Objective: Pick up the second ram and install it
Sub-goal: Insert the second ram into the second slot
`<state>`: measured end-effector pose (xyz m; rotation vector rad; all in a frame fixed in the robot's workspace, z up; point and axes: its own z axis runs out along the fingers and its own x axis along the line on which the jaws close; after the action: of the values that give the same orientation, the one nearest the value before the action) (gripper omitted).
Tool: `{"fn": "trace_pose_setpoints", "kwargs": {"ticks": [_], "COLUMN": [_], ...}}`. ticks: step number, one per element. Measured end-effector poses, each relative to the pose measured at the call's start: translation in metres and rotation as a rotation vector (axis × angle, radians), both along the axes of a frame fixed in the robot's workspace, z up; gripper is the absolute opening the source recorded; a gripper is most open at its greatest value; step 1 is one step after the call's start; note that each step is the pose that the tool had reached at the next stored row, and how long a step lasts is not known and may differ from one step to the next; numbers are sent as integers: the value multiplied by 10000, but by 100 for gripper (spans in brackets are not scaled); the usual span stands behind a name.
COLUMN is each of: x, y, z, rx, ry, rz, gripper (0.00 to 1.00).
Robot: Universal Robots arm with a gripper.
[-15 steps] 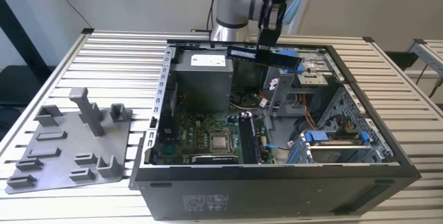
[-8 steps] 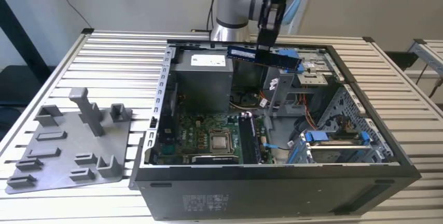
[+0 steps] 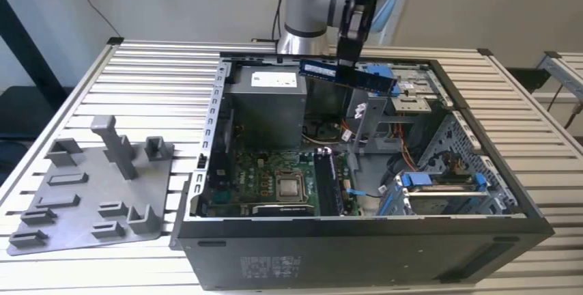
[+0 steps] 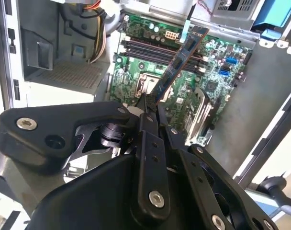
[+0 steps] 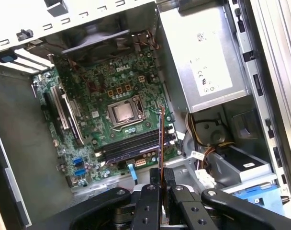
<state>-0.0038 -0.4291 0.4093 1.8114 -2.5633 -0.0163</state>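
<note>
The second ram [image 3: 347, 75] is a thin dark stick with a white label, held level in the air above the open computer case [image 3: 364, 240]. My gripper [image 3: 349, 61] is shut on it from above. In the second wrist view the ram [image 4: 181, 60] juts out from the fingertips [image 4: 146, 104] over the motherboard [image 4: 217, 86]. The first wrist view has the ram [image 5: 162, 139] edge-on, running from my gripper [image 5: 162, 176] toward the long black memory slots [image 5: 136, 146] on the board. The stick's far end reaches past the same slots in view.
A grey holder plate [image 3: 91, 192] with upright posts lies on the slatted table at the exterior view's left. Inside the case are a grey power supply [image 3: 264, 104], a processor socket [image 3: 289, 187], loose cables [image 3: 401, 145] and a blue-tabbed drive cage [image 3: 442, 186].
</note>
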Motion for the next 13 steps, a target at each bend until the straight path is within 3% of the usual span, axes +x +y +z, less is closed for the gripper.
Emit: {"fn": "trace_pose_setpoints", "kwargs": {"ticks": [13], "x": [0], "y": [0], "z": [-6], "rx": [0], "ry": [0], "rz": [-839], "gripper": [14]}}
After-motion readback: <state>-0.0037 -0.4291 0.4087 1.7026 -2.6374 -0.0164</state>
